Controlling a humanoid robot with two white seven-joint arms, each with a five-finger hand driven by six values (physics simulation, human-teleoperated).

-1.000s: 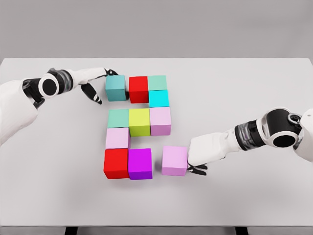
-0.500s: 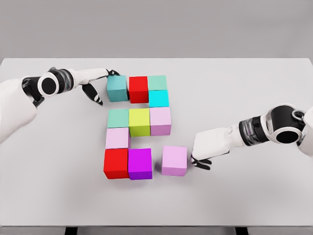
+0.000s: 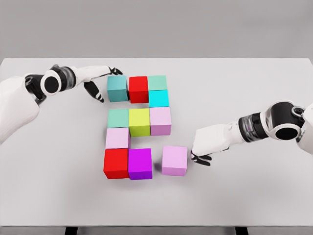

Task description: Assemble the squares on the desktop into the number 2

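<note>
Several coloured cubes lie grouped on the white table (image 3: 254, 78). A teal cube (image 3: 117, 88), a red cube (image 3: 139, 89) and a mint cube (image 3: 157, 82) form the top row, with a cyan cube (image 3: 159, 98) under the mint one. Below them come a mint, yellow-green (image 3: 140, 122) and pale purple row, a pink cube (image 3: 117, 138), then a red cube (image 3: 116, 163) and a magenta cube (image 3: 140, 163). A lilac cube (image 3: 174, 160) sits a small gap to the right of the magenta one. My left hand (image 3: 105, 83) is open against the teal cube's left side. My right hand (image 3: 201, 157) is open, just right of the lilac cube.
The table's front edge runs along the bottom of the view, with dark legs below it. A grey wall stands behind the table's far edge.
The teal cube has slid slightly right, closing up on the red cube, with my left hand following. My right hand drew back from the lilac cube, which stayed put.
</note>
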